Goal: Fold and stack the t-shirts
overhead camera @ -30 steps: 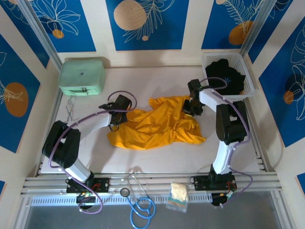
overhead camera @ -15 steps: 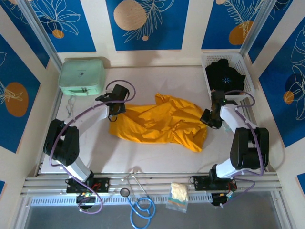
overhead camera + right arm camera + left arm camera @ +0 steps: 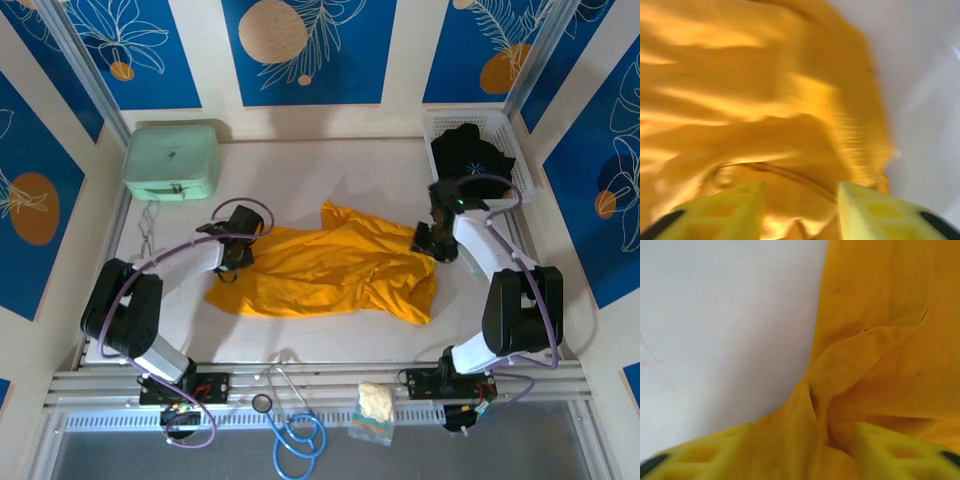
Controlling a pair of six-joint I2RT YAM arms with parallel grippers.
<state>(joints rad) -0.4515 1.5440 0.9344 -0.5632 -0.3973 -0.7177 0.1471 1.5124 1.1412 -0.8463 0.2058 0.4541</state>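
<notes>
We see left pincer [image 3: 802, 442] and right pincer [image 3: 800, 192] parted astride the orange t-shirt [image 3: 330, 265], gripping nothing; fingers lifting off could snag the rumpled cloth and drag it askew.

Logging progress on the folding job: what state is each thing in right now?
orange-yellow t-shirt: unfolded, rumpled, on the table.
black t-shirt: bunched in the white basket.
mint-green case: closed.
left gripper: open, astride a fold of the orange-yellow shirt.
right gripper: open over the same shirt.
</notes>
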